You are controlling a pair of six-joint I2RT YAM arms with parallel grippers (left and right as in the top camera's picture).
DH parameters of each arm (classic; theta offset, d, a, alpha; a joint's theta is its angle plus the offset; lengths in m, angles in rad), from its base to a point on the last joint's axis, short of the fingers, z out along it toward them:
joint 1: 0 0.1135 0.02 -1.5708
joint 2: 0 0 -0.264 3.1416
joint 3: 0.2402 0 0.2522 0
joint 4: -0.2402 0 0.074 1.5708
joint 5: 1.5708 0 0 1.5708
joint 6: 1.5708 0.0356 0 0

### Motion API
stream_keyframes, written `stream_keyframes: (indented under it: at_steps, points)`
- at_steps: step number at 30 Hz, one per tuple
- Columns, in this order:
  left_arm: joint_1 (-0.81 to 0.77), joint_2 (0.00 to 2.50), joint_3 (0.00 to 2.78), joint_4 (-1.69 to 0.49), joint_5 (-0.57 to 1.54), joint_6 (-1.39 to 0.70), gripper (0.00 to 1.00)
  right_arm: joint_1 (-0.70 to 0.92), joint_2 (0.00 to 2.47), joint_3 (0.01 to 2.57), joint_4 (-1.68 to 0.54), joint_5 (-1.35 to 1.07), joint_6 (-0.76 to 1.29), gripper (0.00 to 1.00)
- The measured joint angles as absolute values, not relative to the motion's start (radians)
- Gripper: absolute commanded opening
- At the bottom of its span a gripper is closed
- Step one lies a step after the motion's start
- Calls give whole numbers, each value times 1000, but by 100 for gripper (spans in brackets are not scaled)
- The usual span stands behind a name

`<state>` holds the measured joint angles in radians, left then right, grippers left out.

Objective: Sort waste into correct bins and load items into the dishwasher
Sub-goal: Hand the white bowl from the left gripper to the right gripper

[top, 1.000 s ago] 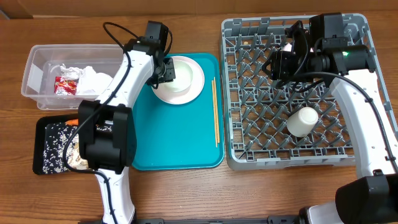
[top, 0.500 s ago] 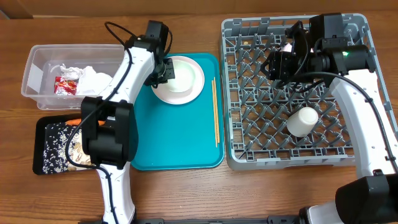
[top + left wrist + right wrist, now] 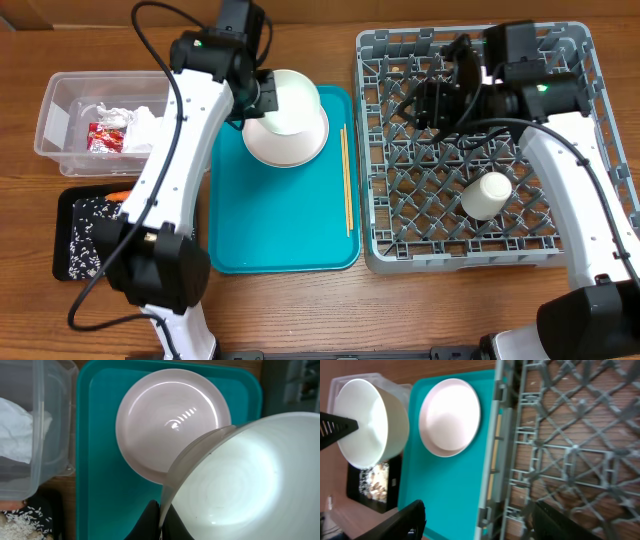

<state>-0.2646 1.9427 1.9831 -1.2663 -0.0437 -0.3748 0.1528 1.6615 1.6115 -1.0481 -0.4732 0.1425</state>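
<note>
A bowl (image 3: 240,480) is held above the plate (image 3: 165,425) on the teal tray (image 3: 280,230).
Its rim is clamped by the left gripper (image 3: 161,522); the right gripper (image 3: 479,510) is spread wide over the dish rack (image 3: 560,250).

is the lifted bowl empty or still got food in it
Empty: the bowl shows a bare white inside, no scraps.

Glossy plate (image 3: 172,425), clear plastic tub (image 3: 56,420), wooden table (image 3: 300,315)

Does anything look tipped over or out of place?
Only the white cup: it seems to lie tipped in the grey rack rather than standing. The bowl in the left gripper is tilted but empty.
</note>
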Motion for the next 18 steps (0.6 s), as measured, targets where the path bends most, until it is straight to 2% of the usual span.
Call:
stream_keyframes:
  at_steps: [15, 18]
  points:
    - [-385, 1931, 1985, -1313, 37, -368, 4, 344, 1675, 1590, -923, -437, 210, 64]
    - [-386, 1931, 1985, -1313, 53, -366, 4, 355, 1700, 1588, -913, -434, 210, 58]
